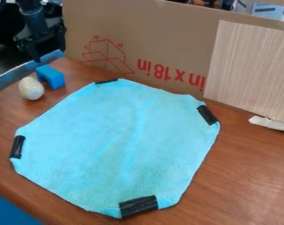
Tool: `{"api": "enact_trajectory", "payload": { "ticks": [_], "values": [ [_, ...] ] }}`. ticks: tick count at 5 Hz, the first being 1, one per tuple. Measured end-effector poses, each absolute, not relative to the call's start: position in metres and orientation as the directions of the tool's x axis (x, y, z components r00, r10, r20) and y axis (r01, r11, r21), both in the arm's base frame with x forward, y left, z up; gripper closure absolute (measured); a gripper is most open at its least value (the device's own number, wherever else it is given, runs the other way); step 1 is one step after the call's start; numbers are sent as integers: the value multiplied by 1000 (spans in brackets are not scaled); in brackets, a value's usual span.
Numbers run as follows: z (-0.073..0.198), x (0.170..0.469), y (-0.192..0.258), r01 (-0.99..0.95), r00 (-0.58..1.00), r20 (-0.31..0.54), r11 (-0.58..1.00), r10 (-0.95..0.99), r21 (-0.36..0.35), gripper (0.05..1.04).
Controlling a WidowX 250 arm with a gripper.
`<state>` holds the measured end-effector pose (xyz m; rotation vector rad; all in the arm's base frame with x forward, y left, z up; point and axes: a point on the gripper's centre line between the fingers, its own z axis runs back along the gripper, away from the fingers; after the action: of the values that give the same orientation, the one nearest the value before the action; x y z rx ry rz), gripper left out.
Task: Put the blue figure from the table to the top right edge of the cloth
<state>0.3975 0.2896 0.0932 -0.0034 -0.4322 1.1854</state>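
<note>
The black gripper [49, 53] hangs at the upper left, its two fingers apart with nothing between them. Just below it, on the brown table, lies the blue figure [57, 81], an arch-shaped block; a small gap shows between the fingertips and the block. The light blue cloth [117, 140] is spread flat over the middle of the table, with black tape at four of its corners. The block is off the cloth, beyond its upper left side.
A pale egg-shaped object [31, 88] sits beside the block, to its lower left. A bluish rail [15, 78] runs along the table's left edge. Behind the cloth stands a cardboard panel [167, 48], with a wood-grained board [249, 70] at the right and a whitish scrap [270, 123] near its foot.
</note>
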Motion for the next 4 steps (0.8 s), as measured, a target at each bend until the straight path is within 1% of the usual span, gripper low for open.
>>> {"api": "enact_trajectory", "payload": {
  "ticks": [1, 2, 3, 4],
  "values": [
    [80, 396, 293, -931, 260, 352, 331, 899, -157, 83],
    [72, 397, 295, -944, 241, 384, 307, 891, -121, 83],
    [62, 393, 299, -962, 226, 388, 269, 893, -57, 83],
    [52, 396, 299, -975, 208, 393, 222, 895, 11, 83]
  ]
}}
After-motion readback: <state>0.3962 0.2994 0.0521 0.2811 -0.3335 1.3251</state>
